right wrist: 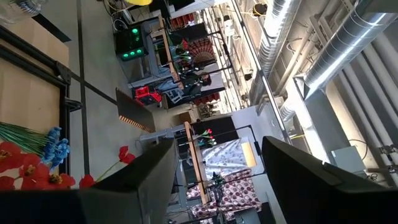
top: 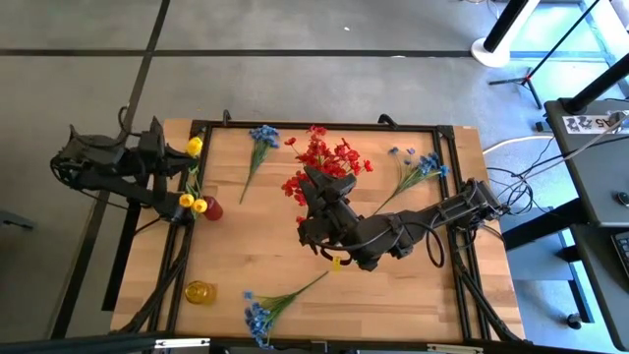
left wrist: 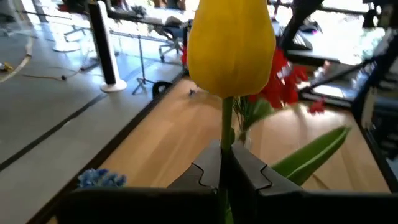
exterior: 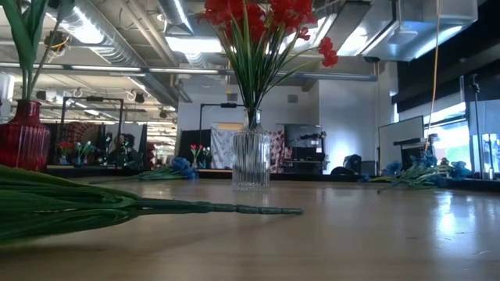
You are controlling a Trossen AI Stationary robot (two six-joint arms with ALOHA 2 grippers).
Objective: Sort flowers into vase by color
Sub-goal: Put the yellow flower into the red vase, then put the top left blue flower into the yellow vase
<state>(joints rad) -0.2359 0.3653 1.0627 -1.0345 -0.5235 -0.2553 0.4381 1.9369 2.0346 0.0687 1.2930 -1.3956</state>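
Pale wood forms the counter (top: 393,285), framed by dark rails. A yellow flower (left wrist: 231,43), smooth and egg-shaped on a thin green stem, is pinched between the jaws of the left gripper (left wrist: 227,171) over the counter's left edge, near its far corner. Two more yellow blooms (top: 193,204) stand in a ribbed red vase (exterior: 23,140) at that edge. A ribbed clear glass vase (exterior: 251,160) holding red flowers (top: 329,157) stands toward the far edge, mid-counter. The right gripper (right wrist: 214,180) is held over the counter's middle, jaws spread and empty. Blue sprays (top: 260,143) are scattered by the far edge, right edge and near edge; bare wood is left near the right corner.
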